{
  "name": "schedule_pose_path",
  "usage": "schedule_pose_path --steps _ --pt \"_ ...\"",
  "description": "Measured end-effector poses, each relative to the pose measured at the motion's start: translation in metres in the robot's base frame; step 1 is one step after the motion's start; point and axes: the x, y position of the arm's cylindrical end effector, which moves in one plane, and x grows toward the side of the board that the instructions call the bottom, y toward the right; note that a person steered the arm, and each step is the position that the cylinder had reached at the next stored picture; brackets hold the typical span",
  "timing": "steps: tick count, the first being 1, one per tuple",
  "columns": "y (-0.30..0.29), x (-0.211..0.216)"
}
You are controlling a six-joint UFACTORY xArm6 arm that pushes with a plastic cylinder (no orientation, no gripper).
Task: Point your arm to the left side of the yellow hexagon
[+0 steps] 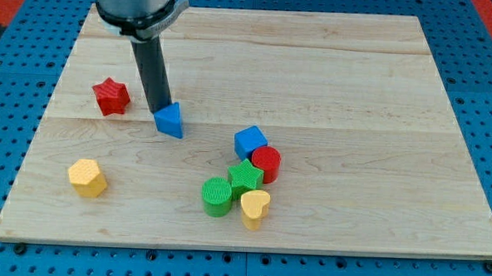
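1. You are working with a bare rod, so there are no jaws to stand apart or together; my tip [158, 109] is resting on the wooden board [332, 67], touching the upper-left edge of the blue triangle [171, 121].
2. From my tip, the yellow hexagon [87, 178] is lying toward the view's bottom and left, well apart; the red star [110, 96] is sitting just to the tip's left.
3. You are aiming for the hexagon's left side, beyond its far face, so I judge a sweep around it is needed.
4. The hexagon is looking squat, faceted and matte yellow, standing alone.
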Motion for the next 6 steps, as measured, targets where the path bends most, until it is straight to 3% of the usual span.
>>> schedule_pose_path --steps 3,5,6 --pt "0.074 0.069" --pt "-0.076 0.046" --pt "-0.117 0.063"
